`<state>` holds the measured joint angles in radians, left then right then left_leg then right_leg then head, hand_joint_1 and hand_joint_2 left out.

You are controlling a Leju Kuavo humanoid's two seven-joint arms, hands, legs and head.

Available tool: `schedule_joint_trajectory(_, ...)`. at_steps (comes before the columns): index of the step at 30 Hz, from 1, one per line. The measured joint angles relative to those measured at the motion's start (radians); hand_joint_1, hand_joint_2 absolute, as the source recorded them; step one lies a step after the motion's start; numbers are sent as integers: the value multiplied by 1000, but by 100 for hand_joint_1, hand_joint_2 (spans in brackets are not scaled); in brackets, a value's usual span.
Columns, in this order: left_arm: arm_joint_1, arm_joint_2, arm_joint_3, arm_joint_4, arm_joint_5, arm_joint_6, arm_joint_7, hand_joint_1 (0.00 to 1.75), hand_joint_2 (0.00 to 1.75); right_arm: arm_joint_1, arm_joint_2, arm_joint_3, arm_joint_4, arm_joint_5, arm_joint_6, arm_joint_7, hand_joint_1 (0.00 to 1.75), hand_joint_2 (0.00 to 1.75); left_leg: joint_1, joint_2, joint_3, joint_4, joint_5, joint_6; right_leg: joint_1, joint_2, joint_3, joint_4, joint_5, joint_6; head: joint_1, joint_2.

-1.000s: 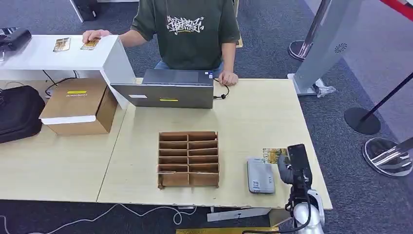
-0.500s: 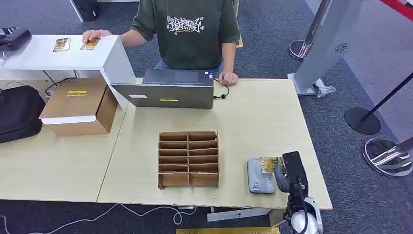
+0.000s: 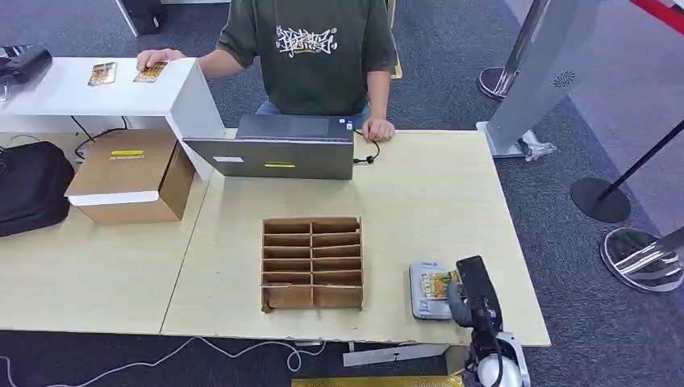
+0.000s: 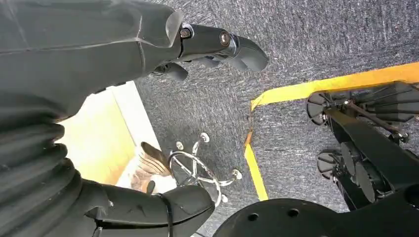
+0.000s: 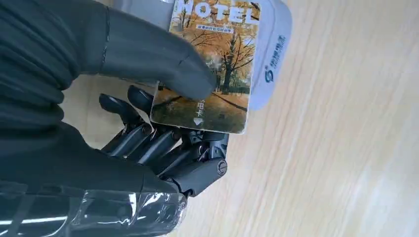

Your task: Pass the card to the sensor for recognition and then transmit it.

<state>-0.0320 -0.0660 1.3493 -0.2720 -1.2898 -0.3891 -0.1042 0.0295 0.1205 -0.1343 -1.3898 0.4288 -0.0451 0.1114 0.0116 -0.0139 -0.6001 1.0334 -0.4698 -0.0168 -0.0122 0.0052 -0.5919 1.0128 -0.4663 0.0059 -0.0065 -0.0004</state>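
Observation:
My right hand (image 3: 472,297) pinches a hotel card (image 3: 440,284) printed with an autumn tree picture, thumb on top and fingers beneath. The card hovers over the grey card sensor (image 3: 421,290) lying near the table's front right edge. The right wrist view shows the card (image 5: 212,64) up close, covering most of the sensor (image 5: 274,49), with my thumb (image 5: 163,64) pressing its face. In the left wrist view my left hand (image 4: 99,98) hangs beside the table above the carpet, its fingers (image 4: 222,44) apart and holding nothing.
A brown slotted card rack (image 3: 312,262) stands left of the sensor. A person in a green shirt (image 3: 310,48) sits behind a laptop (image 3: 278,147). A cardboard box (image 3: 133,173) and black bag (image 3: 28,185) lie left; two cards (image 3: 125,72) rest on a white shelf.
My right hand has moved left and toward the table's front edge, carrying the card from beside the sensor to above it.

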Motion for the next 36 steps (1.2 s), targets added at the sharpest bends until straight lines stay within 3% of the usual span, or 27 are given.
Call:
schedule_joint_trajectory(4,0,4,0,0,0,-1,0,0,175,-27,-1,-2,49,-2,38,3,175,175,0,1,1,0,0,0,0,1,0,0,0,0,0,0)
schedule_joint_trajectory(15,-3,10,0,0,0,-1,0,0,175,-155,-26,-22,225,5,40,-14,175,175,0,3,8,0,-1,0,0,4,6,-1,0,0,0,0)
schedule_joint_trajectory(27,-4,15,0,0,0,-3,0,0,175,-207,-30,-26,291,14,41,-32,175,175,0,4,11,0,-1,0,0,4,8,-1,0,0,0,0)
schedule_joint_trajectory(33,-4,16,0,0,0,-2,1,0,175,-204,-30,-26,290,10,0,-57,175,175,0,3,10,0,-1,0,0,4,9,-1,0,0,0,0)
schedule_joint_trajectory(36,-5,16,0,0,0,0,1,0,175,-198,-27,-26,280,18,-76,-75,175,175,0,3,9,0,-1,0,0,3,8,-1,0,0,0,0)
